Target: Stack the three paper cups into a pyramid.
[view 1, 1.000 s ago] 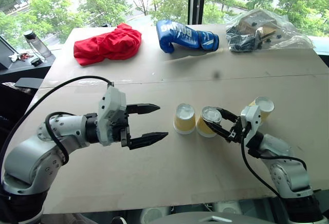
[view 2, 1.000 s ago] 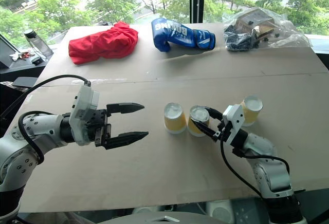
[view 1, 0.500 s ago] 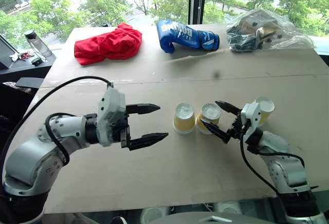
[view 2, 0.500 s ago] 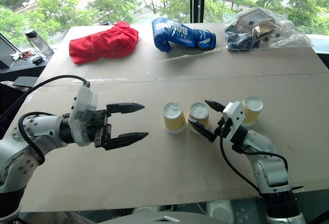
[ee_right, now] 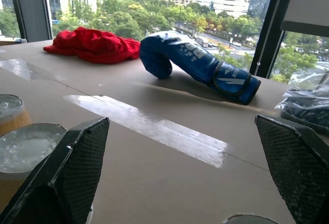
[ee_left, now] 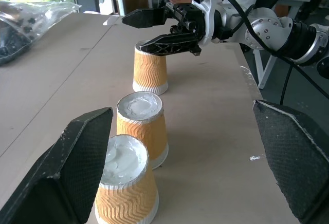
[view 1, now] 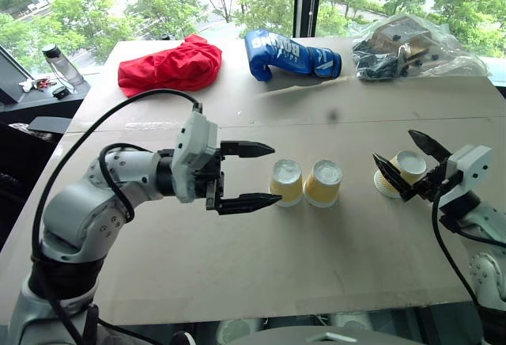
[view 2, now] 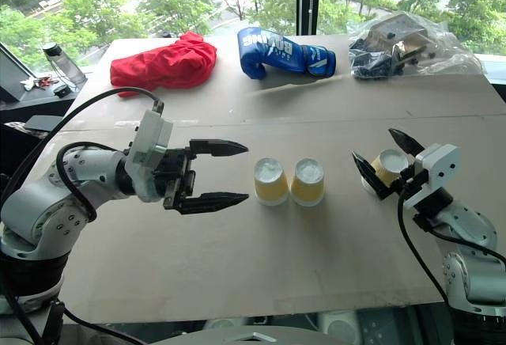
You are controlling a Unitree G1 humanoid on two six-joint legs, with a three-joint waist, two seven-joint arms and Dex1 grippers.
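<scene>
1. Paper cups, three of them, are all sitting upside down on the table [view 1: 261, 282], white bases up, none stacked.
2. Left cup [view 1: 286, 182] and middle cup [view 1: 322, 183] are standing side by side, touching or nearly so, just past the left gripper's fingertips.
3. Third cup [view 1: 399, 172] is standing apart from that pair, over by the right gripper.
4. Left gripper [view 1: 265, 174] is hovering with fingers spread wide, gripping nothing; upper finger [view 1: 247, 149] and lower finger [view 1: 245, 201] are pointing at the left cup, tips just short of it, not touching.
5. In the left wrist view, left cup [ee_left: 126, 188] and middle cup [ee_left: 142, 128] are lining up between the two spread fingers, and the third cup [ee_left: 150, 67] is standing farther out under the right gripper [ee_left: 151, 31].
6. Right gripper [view 1: 405, 161] is also spread wide and holding nothing; its fingers [view 1: 391, 177] are flanking the third cup, one on each side; cannot tell whether the near finger is touching the cup wall.
7. Beyond both grippers, at the far table edge, a red cloth [view 1: 170, 65], a blue boxing glove [view 1: 291, 54] and a clear plastic bag [view 1: 411, 48] are lying well apart from the cups.
8. Water bottle [view 1: 58, 65] is standing off the table, off toward the left arm's side.
</scene>
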